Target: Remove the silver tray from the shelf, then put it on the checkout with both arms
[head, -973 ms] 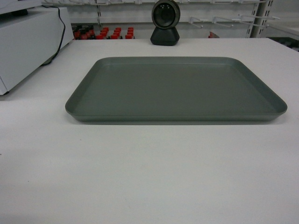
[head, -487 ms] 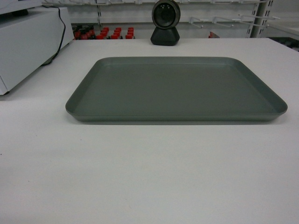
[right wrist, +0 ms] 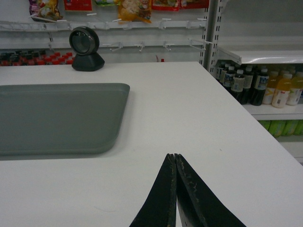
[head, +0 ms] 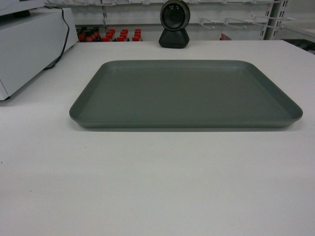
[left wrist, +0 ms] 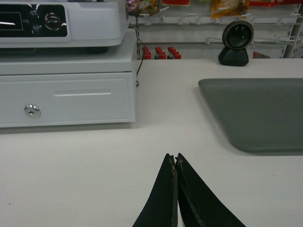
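**Tray flat on the table, both tools pinched together**

The matte grey-silver rectangular tray lies mid-frame on the white table, below the black round-headed scanner. Left tool and right tool sit closed, empty, their bases cut off by the lower frame edge.

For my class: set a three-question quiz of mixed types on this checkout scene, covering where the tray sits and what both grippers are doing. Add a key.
1. True or false: the matte grey-silver rectangular tray lies flat on the wide white checkout tabletop.
2. The black round-headed scanner stands: A) on the tray; B) behind the tray; C) on the white cash drawer box.
3. Fill in: the left gripper and right gripper are both ____, holding nothing.

Key: 1 true; 2 B; 3 shut.
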